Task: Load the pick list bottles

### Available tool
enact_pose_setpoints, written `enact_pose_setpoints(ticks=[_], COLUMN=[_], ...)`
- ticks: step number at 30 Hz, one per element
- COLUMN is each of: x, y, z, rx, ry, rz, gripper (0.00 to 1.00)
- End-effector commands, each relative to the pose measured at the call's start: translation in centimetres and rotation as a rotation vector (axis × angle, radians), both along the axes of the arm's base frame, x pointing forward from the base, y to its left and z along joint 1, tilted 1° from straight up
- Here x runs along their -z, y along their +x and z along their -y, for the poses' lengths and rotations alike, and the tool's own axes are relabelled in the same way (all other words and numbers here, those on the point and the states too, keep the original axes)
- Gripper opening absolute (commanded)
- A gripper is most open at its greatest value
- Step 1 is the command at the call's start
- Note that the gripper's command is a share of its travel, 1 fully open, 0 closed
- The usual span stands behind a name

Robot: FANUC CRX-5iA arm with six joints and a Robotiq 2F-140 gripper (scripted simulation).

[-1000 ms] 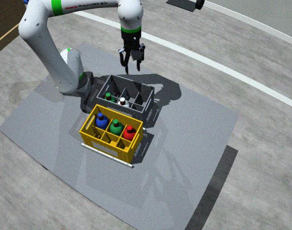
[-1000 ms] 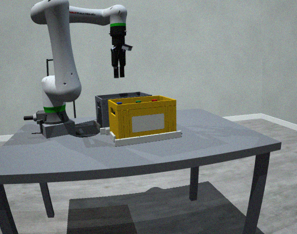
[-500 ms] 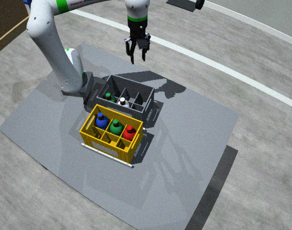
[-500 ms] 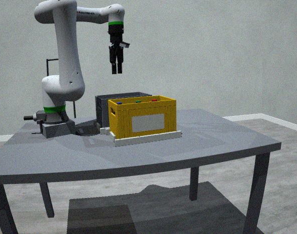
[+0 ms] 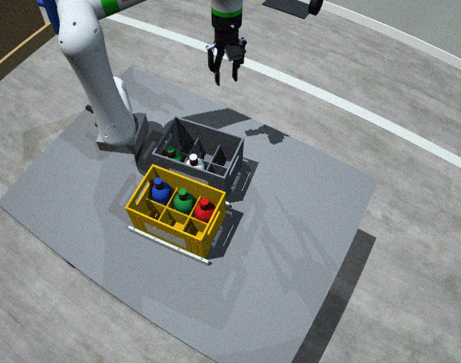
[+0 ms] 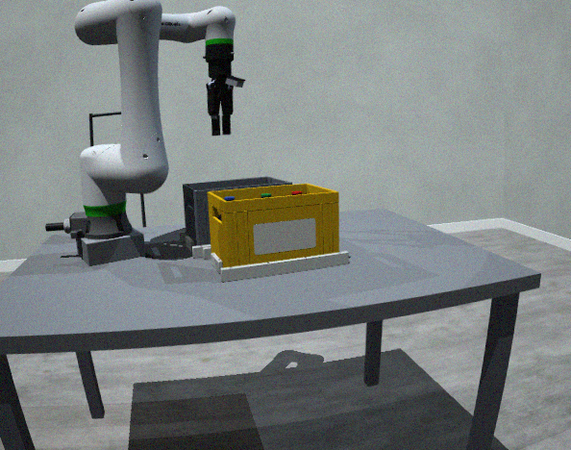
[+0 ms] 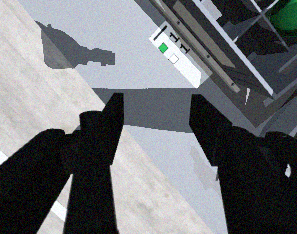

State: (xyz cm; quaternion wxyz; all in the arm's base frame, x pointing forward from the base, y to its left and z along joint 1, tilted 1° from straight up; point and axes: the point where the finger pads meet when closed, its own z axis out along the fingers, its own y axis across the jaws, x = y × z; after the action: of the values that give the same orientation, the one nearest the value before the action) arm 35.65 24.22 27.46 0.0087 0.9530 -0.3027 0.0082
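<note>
Only the wrist view shows the pick list (image 7: 176,55) on the counter (image 5: 301,219) beside the gray crate (image 5: 207,146). That crate already holds a green bottle (image 5: 171,153) and a white bottle (image 5: 193,160). The end effector (image 5: 225,80) hangs high, partly open, empty.
</note>
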Motion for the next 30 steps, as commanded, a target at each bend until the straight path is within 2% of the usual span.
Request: enact_pose_setpoints(ticks=[1,6,21,30], x=[-0.7,-1.2,-3.5,-3.7], y=[-0.2,-0.3,-1.2,-1.3], z=[-2.0,-3.4,-10.5,-11.4], rx=[0.001,0.001,0.001,0.001], ry=[0.000,0.000,0.000,0.000], rz=[0.001,0.001,0.001,0.001], gripper=[0.44,0.44,0.44,0.44])
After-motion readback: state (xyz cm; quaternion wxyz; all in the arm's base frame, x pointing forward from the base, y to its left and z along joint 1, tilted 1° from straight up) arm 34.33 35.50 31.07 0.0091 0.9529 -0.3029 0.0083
